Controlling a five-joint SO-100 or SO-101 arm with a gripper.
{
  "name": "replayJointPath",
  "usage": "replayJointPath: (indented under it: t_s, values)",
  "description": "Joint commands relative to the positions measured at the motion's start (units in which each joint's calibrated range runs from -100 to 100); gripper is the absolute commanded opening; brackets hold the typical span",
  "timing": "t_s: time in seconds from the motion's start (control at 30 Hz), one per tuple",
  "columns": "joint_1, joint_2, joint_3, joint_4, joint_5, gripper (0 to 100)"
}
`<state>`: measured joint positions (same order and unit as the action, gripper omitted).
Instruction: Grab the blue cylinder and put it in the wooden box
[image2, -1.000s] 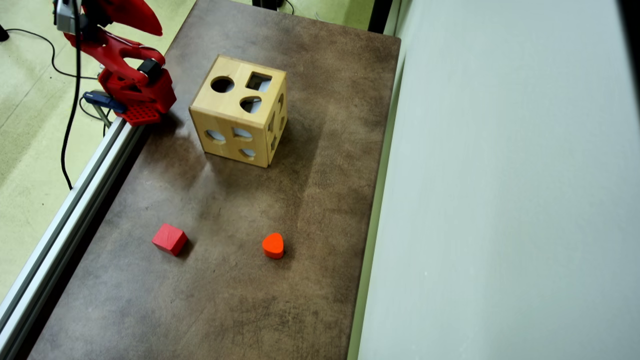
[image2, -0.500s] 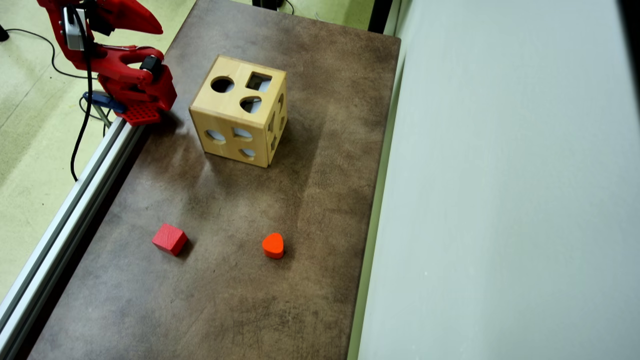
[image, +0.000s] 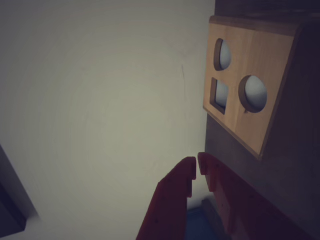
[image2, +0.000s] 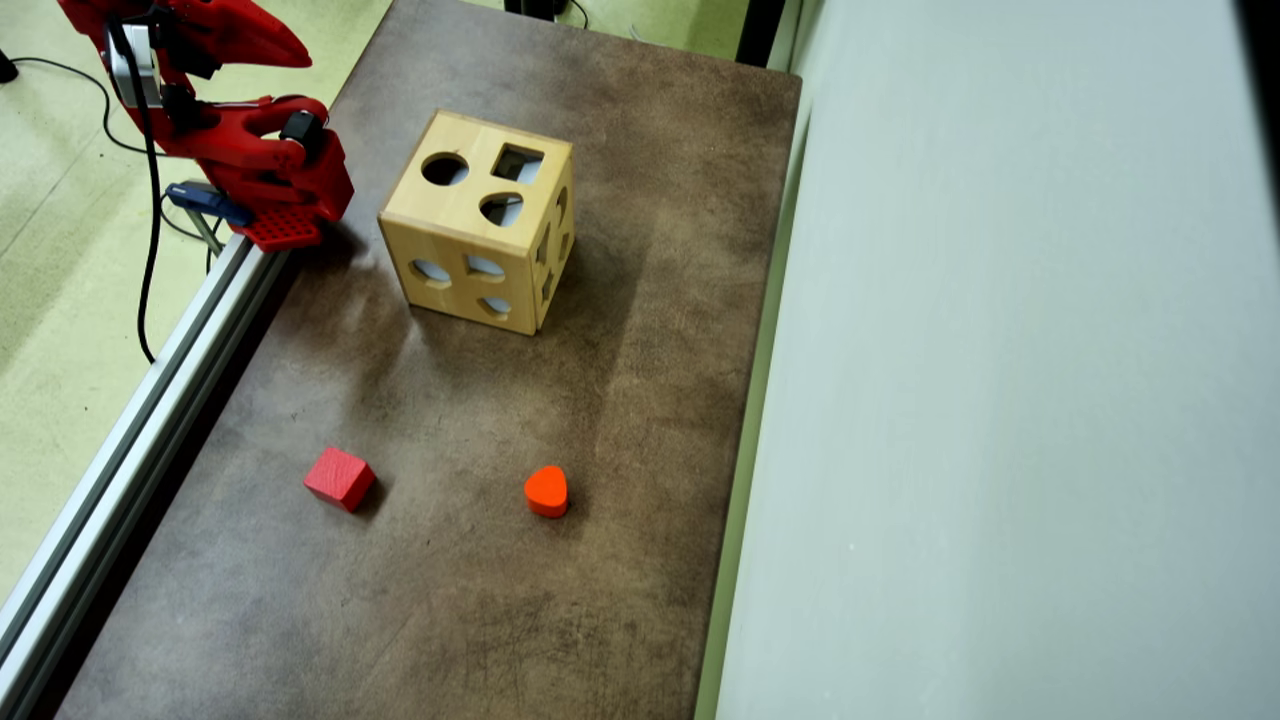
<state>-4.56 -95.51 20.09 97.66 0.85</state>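
Observation:
The wooden box (image2: 440, 215) stands on the brown table near its far left, with round, square and heart-like holes; the wrist view shows it at the right (image: 260, 55). The blue cylinder is not on the table in the overhead view. A blue patch (image: 200, 225) shows low between the jaws in the wrist view; I cannot tell what it is. My red gripper (image: 198, 167) is shut, tips almost touching, nothing between them. In the overhead view the gripper (image2: 300, 55) is folded back at the top left, left of the box and apart from it.
A red cube (image2: 339, 478) and an orange-red heart block (image2: 546, 490) lie on the table (image2: 600, 400) nearer the front. An aluminium rail (image2: 150, 400) runs along the table's left edge. A pale wall (image2: 1000, 400) borders the right. A blue clamp (image2: 205, 200) sits by the arm's base.

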Motion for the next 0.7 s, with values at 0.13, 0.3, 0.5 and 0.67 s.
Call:
replayJointPath:
  t_s: [0.13, 0.3, 0.5, 0.67]
  values:
    - [-0.3, 0.0, 0.0, 0.4, 0.0, 2]
    - [-0.3, 0.0, 0.4, 0.1, 0.2, 2]
    - [-0.3, 0.0, 0.4, 0.1, 0.2, 2]
    - [-0.3, 0.0, 0.4, 0.1, 0.2, 2]
